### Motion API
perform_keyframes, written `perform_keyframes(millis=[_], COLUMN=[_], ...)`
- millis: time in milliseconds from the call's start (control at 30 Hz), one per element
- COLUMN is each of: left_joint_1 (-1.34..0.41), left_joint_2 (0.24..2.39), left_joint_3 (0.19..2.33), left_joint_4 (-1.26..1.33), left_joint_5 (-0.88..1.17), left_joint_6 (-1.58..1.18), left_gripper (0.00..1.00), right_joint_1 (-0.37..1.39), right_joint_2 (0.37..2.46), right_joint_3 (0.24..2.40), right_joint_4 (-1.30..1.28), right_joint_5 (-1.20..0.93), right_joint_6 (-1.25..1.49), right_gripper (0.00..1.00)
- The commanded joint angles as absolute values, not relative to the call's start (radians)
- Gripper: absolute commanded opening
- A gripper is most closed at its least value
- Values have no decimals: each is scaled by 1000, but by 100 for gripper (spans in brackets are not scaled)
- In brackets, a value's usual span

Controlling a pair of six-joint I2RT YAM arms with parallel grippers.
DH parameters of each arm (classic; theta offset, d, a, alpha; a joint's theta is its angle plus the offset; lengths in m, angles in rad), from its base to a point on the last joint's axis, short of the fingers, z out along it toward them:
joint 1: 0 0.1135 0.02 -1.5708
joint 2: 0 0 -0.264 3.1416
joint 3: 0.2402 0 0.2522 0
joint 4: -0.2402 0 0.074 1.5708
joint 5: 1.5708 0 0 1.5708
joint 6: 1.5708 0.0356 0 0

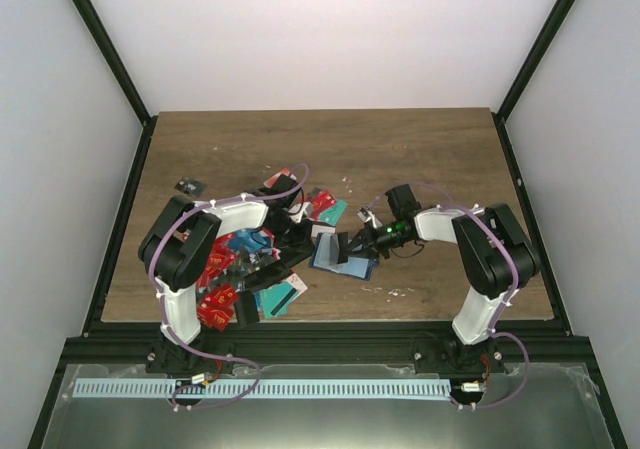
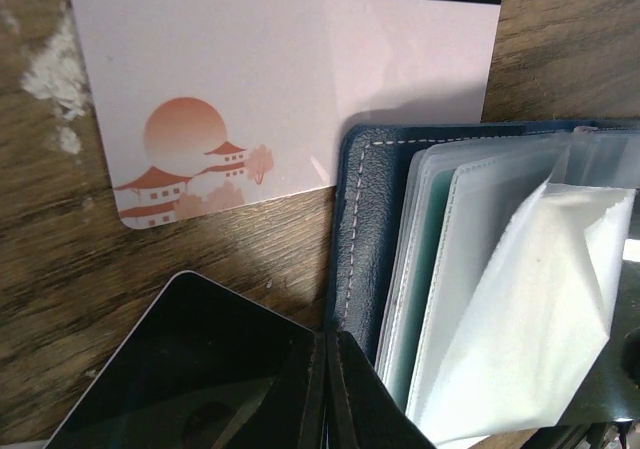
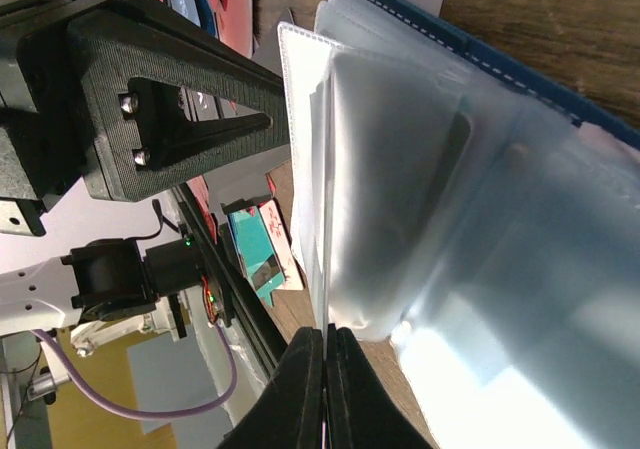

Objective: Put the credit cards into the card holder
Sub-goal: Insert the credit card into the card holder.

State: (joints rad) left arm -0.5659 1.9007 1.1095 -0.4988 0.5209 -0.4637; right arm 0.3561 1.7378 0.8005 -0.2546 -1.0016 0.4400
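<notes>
Wooden counter [image 1: 420,149], scattered credit cards [image 1: 215,309], open dark blue card holder [image 2: 360,219].
Its clear sleeves [image 2: 480,219] fan upward; right claw [image 3: 325,369] pinches one sleeve, left claw [image 2: 327,394] closed on the cover's edge.

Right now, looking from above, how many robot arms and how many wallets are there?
Robot arms: 2 (left arm, right arm)
Wallets: 1, blue, open
Total: 3
The cards overlap too much to count.

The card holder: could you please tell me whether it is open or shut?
Open: the card holder lies with its blue cover spread and its clear sleeves fanned out, exposed in both wrist views.
</notes>
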Motion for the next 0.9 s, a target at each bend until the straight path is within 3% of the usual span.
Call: perform_keyframes(millis=[0, 867], left_joint_1=[-574, -574], left_joint_2=[1898, 1875], left_joint_3=[1092, 1055], left_joint_4=[-504, -486], left_joint_5=[520, 577], left_joint_6=[-456, -490], left_gripper=[4, 4], right_joint_1=[366, 485], right_joint_2=[1769, 1849], right_joint_3=[803, 767], right_joint_4=[-181, 127], right_joint_5=[-1065, -943], right_joint_6=[479, 790], right_gripper=[1, 1])
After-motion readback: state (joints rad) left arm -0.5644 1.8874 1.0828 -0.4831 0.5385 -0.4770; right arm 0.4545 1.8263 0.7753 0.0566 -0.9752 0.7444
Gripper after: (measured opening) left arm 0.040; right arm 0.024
